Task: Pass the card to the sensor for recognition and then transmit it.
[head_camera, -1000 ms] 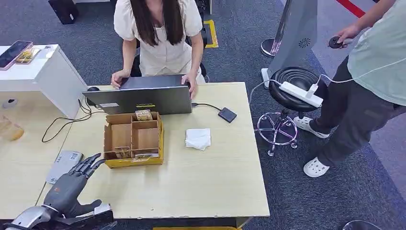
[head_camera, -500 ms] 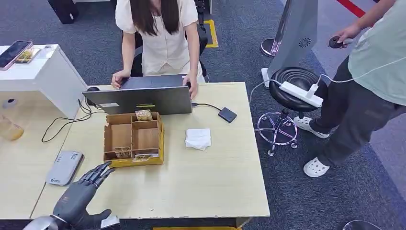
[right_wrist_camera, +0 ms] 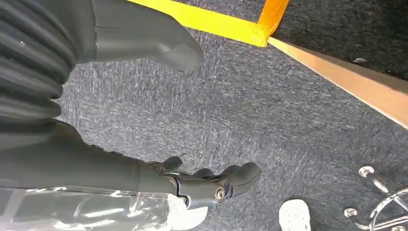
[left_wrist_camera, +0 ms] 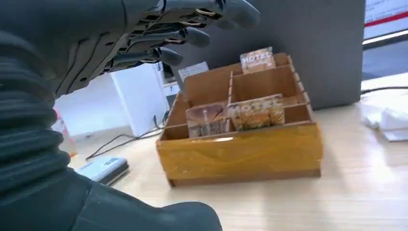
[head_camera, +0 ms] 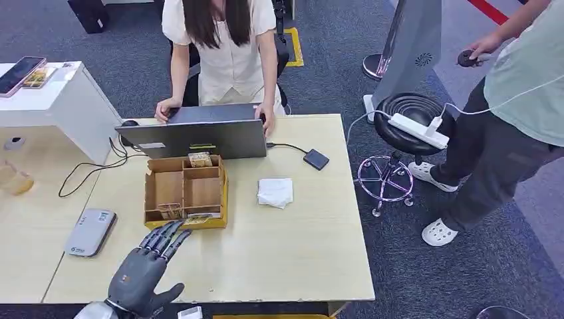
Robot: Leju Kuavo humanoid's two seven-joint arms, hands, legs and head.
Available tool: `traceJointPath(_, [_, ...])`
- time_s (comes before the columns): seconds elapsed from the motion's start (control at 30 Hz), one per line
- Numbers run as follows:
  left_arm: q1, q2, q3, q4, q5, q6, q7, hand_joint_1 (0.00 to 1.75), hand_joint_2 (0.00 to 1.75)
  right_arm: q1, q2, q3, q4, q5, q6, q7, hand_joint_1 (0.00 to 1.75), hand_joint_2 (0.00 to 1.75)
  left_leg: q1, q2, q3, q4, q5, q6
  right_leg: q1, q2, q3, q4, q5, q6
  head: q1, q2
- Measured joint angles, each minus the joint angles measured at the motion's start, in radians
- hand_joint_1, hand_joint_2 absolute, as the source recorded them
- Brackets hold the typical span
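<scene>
Left hand (head_camera: 143, 276), dark grey with splayed fingers (head_camera: 166, 237), hovered flat above the pale wooden desk (head_camera: 292, 252) near its front edge; fingers apart, thumb out to the side, nothing held. Fingertips pointed at the front wall of the yellow-sided cardboard box with inner dividers (head_camera: 185, 191) and lay just short of it; contact with the box could not be told from the head view. Left wrist view showed the same hand (left_wrist_camera: 96, 53) raised clear of the desk top, the box (left_wrist_camera: 240, 154) just ahead. Printed cards (left_wrist_camera: 255, 113) stood upright in the front compartments, lettering facing the hand, and one more card (head_camera: 199, 159) stood in the rear compartment nearest the open grey laptop (head_camera: 199, 136). Flat grey card reader (head_camera: 90, 232) lay on the desk left of the box, well apart from the hand. Folded white tissue (head_camera: 275, 192) lay right of the box. A seated person in a cream top (head_camera: 223, 53) had both hands at the laptop. Right hand (right_wrist_camera: 192, 185) hung beside the body over grey carpet (right_wrist_camera: 269, 120), fingers loosely curled, thumb apart, nothing in them.
</scene>
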Motion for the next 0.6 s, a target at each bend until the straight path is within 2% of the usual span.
traceJointPath(0.27, [-0.069,-0.110,-0.024,0.061,-0.109,0.048,-0.034,0.00,1.75,-0.005,0.007,-0.006,-0.005,0.029,0.010,0.008,0.00,1.75,0.000,0.000,0.000,0.000,0.000,0.000,0.000,0.000,0.000,0.000,0.000,0.000,0.000,0.000])
traceJointPath(0.6, [-0.112,-0.177,-0.026,0.113,-0.139,0.059,-0.044,0.00,1.75,-0.007,0.010,-0.008,-0.009,0.042,0.012,0.009,0.00,1.75,0.000,0.000,0.000,0.000,0.000,0.000,0.000,0.000,0.000,0.000,0.000,0.000,0.000,0.000])
